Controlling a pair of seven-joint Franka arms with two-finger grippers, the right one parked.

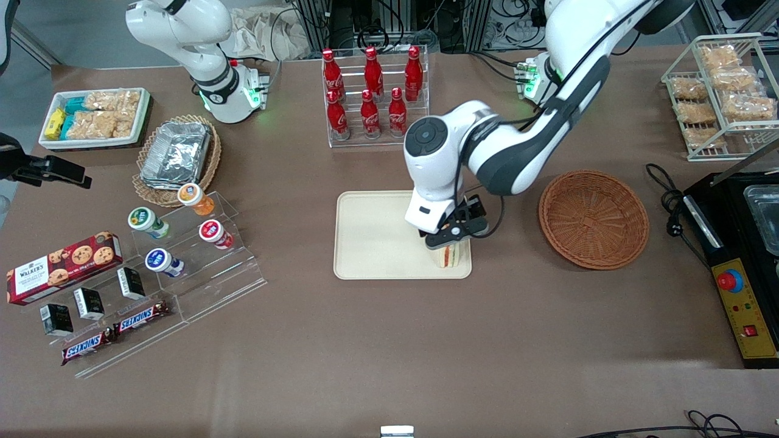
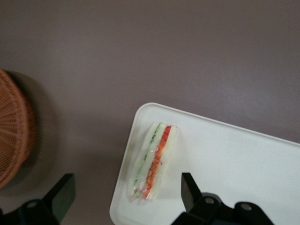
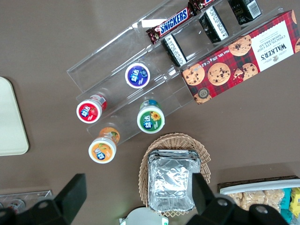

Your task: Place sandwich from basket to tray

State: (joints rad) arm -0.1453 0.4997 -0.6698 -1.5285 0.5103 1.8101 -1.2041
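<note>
Pale triangular bread sandwich (image 2: 153,161) sits on the flat cream rectangular tray (image 1: 371,243), directly below the spread-fingered, empty hand (image 1: 451,238).

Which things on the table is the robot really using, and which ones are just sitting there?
Using:
- sandwich, on the tray
- tray
- basket, nothing in it
- gripper, open, above the sandwich

Just sitting there:
- cola bottles
- yogurt cups
- cookie box
- Snickers bars
- foil container
</note>
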